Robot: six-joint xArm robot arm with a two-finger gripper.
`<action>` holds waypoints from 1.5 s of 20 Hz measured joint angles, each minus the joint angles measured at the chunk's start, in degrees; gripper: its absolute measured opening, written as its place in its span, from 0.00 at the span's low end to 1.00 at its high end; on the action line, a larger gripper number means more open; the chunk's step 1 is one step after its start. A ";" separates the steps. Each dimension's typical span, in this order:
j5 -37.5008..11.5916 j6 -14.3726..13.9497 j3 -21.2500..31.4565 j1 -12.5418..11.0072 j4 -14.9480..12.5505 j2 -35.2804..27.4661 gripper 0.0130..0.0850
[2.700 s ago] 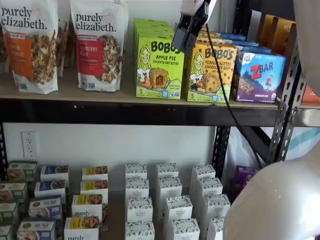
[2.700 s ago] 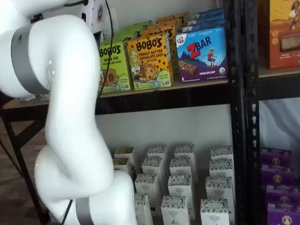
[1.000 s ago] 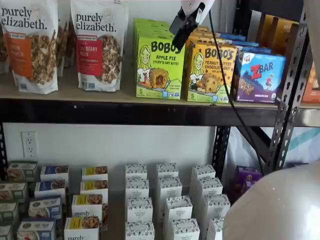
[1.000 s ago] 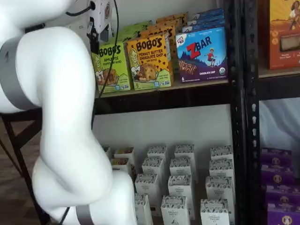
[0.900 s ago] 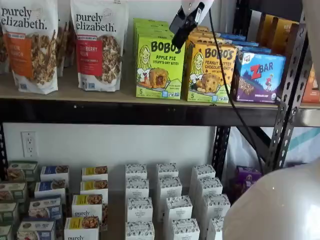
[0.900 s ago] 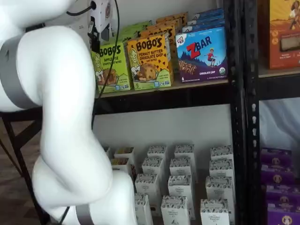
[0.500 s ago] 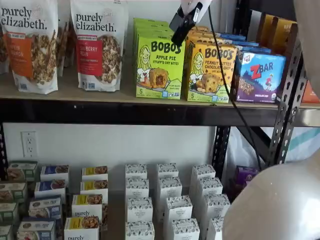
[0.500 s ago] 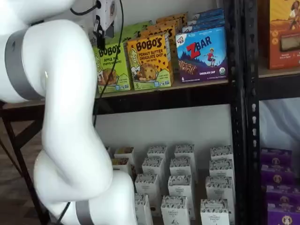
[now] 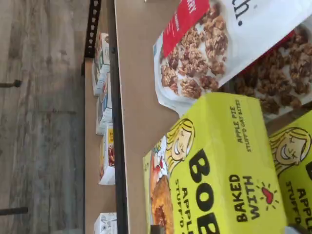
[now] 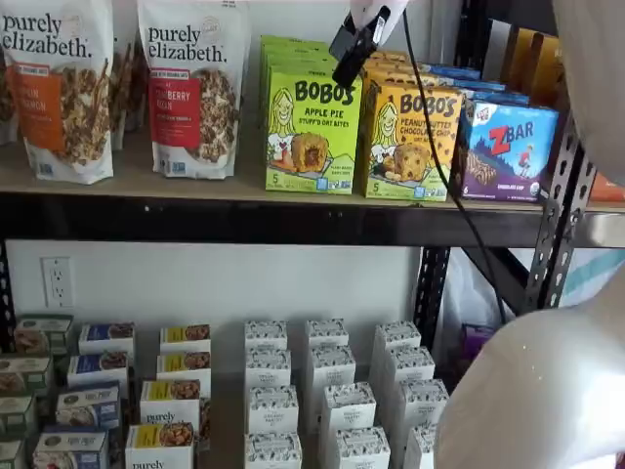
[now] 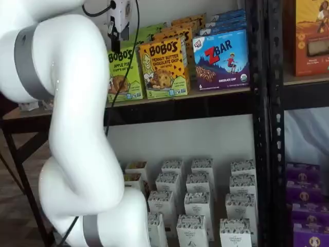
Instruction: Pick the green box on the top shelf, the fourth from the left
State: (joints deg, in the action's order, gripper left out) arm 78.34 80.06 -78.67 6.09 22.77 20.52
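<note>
Gripper [image 10: 354, 44] hangs from the top edge in a shelf view, just above the upper right corner of the green box [image 10: 312, 132], w/ black cable trailing down beside it. Fingers seen side-on, gap not visible in pics; jaws at their widest, nothing held. Also shows in the other shelf view [image 11: 117, 30], above the box. Green box stands upright at front of top shelf [image 10: 234, 210], btwn a granola bag [image 10: 192, 88] and a yellow box [image 10: 410, 142]. Wrist view: box top [image 9: 219, 170] close below, bag beside it.
</note>
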 joint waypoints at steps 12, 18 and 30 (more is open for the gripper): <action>0.15 0.89 -2.42 -0.23 -1.62 -3.63 1.00; 0.22 1.01 -2.86 -0.15 -1.94 -4.42 1.00; 2.03 0.60 -4.64 0.40 -3.33 -5.99 1.00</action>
State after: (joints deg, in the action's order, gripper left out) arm 80.36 80.66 -83.31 6.50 19.44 14.53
